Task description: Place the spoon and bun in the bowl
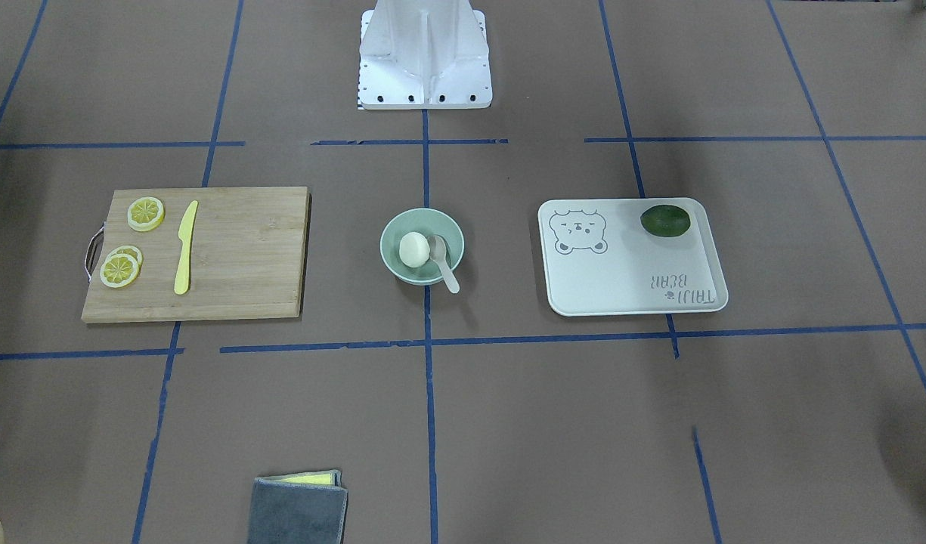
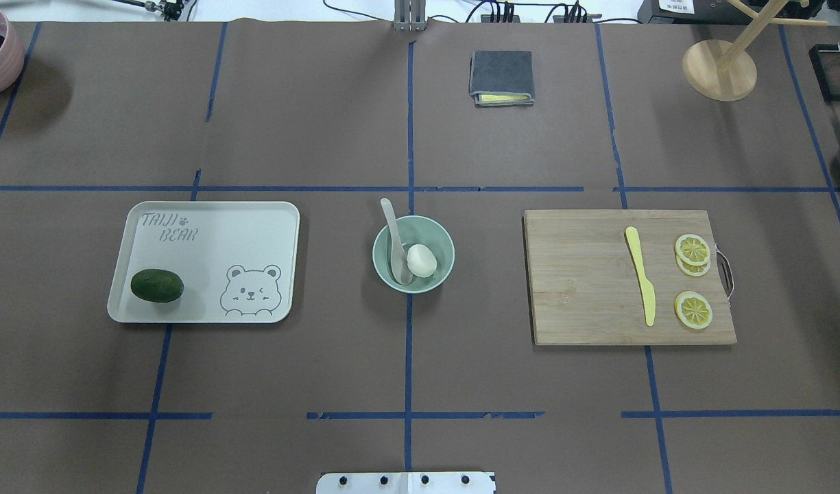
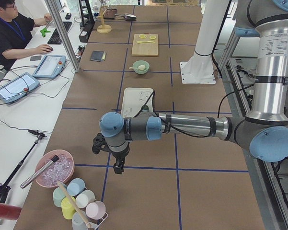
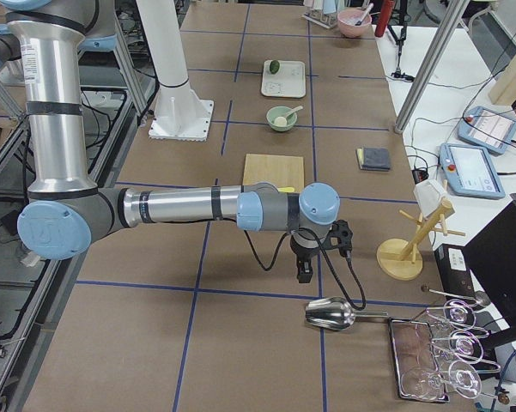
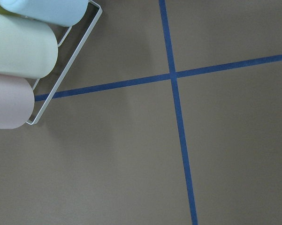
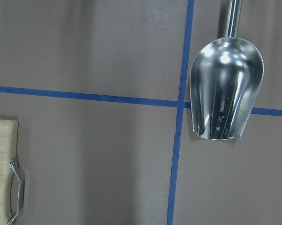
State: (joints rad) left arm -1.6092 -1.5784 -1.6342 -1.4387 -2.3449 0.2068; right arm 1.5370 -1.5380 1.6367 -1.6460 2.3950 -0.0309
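At the middle of a brown table (image 2: 289, 357) crossed with blue tape lines, a small pale mint-green bowl (image 2: 444, 241). Inside it, a round white bun (image 2: 421, 261) on the robot's right half, touching the scoop end of a whitish plastic spoon (image 2: 394, 237). Spoon's scoop end down in the bowl, handle propped on the far rim and sticking out past it, away from the robot. To the robot's left, well apart from the bowl, a pale tray (image 2: 214, 254) printed with a bear face, with a dark green avocado (image 2: 157, 285) in its near left corner. To the robot's right, well apart, a wooden cutting board (image 2: 584, 274) carrying a yellow plastic knife (image 2: 640, 274) and lemon slices (image 2: 692, 249). Farther across the table, a folded grey cloth (image 2: 501, 77). Left gripper (image 3: 118, 166) far off at the table's left end, pointing down near a rack of pastel cups (image 5: 23, 51); cannot tell how far apart its jaws, but nothing held. Right gripper (image 4: 305, 273) at the opposite end, pointing down near a metal scoop (image 6: 225, 89); likewise cannot tell whether spread or closed.
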